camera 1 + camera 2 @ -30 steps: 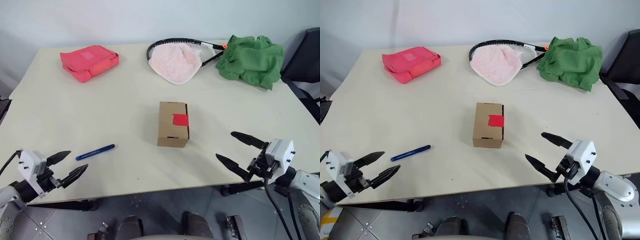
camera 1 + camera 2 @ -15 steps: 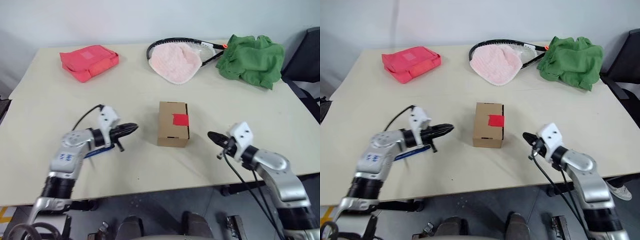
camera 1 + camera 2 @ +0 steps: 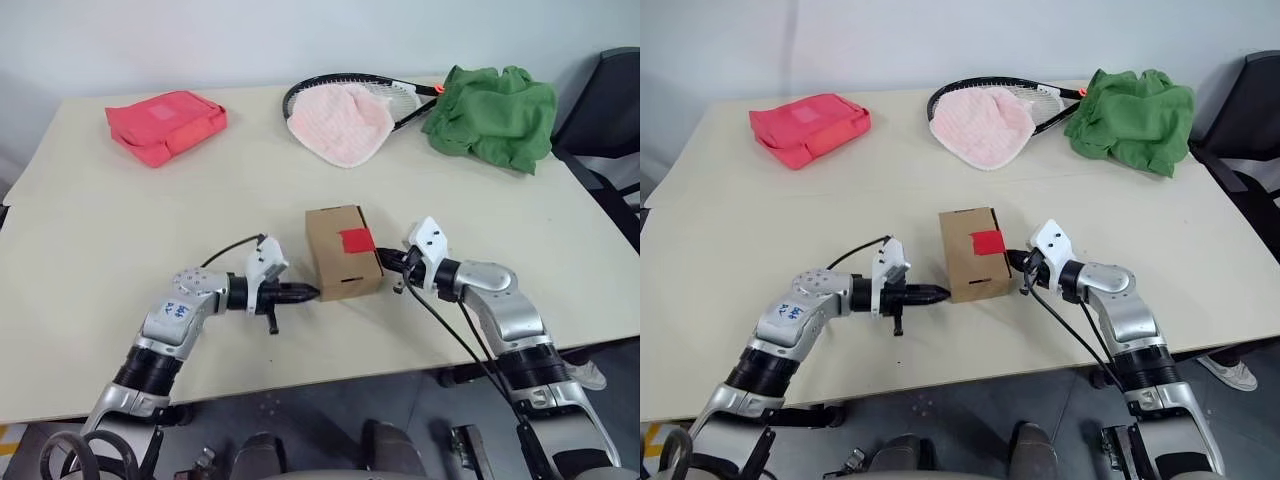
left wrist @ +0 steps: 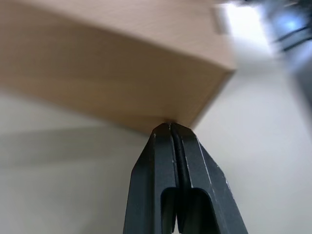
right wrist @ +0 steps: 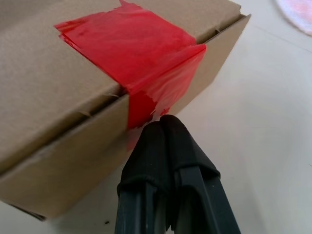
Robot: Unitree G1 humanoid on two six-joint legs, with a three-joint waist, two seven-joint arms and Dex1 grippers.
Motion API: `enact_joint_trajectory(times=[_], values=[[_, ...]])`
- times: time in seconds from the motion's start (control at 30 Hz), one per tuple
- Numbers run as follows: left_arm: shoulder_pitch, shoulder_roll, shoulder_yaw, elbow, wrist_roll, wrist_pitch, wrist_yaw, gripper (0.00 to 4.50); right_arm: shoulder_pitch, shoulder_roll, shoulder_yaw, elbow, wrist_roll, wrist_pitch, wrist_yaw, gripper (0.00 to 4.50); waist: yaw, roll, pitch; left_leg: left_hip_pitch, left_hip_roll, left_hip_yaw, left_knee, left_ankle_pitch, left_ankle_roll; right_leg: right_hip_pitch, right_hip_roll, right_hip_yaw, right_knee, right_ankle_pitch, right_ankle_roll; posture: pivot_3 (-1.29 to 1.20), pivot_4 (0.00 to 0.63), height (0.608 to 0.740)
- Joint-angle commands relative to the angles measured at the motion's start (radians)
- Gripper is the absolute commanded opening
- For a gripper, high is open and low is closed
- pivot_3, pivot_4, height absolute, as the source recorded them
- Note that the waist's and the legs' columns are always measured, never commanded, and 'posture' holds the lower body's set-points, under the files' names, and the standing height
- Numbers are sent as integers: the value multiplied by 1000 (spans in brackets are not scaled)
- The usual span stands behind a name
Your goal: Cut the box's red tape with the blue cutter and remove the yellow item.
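The brown box (image 3: 335, 262) stands mid-table with the red tape (image 3: 356, 240) across its top right edge. My left gripper (image 3: 308, 293) is shut, and its tip touches the box's near left lower corner (image 4: 195, 117). From the other side, my right gripper (image 3: 385, 258) is also shut, its tip (image 5: 163, 122) pressed against the box's right side just under the red tape (image 5: 131, 48). Neither gripper holds anything. The blue cutter is hidden and the yellow item is out of view.
A red-pink pouch (image 3: 165, 123) lies at the back left. At the back, a racket (image 3: 405, 95) has a pink cloth (image 3: 338, 122) on it, beside a green cloth (image 3: 490, 115). A dark chair (image 3: 612, 110) stands off the table's right side.
Both grippers went from open to shut and swung inward to meet the box from either side. The box now sits slightly turned. The camera view has shifted a little.
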Motion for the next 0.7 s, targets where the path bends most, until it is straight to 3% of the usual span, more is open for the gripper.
enact_joint_trajectory(times=[0.03,0.27,0.47,0.6,0.7], values=[[58,11,22,-112,-55,42,-6,44,-27,3,12,35,19,-50,102,0,-1,0,0,0,0,0,0,0,0,0,0,0,0,0,0,0,150,740],[144,30,66,-209,-83,70,31,44,-89,30,-10,177,-10,-199,143,0,-1,0,0,0,0,0,1,0,0,0,0,1,0,0,0,0,150,740],[218,121,208,-299,-187,102,-1,44,-83,-31,-66,155,3,-256,150,0,-1,1,1,0,0,0,0,0,0,0,0,0,0,0,0,0,150,740],[174,150,335,-250,-263,128,23,44,-45,-64,-71,88,-4,-209,129,0,0,2,1,0,0,0,1,0,0,0,0,1,0,0,0,0,150,740],[91,109,318,-151,-168,42,118,44,-39,-42,-62,63,-24,-167,66,0,1,2,1,0,0,0,1,0,0,0,0,1,0,0,0,0,150,740]])
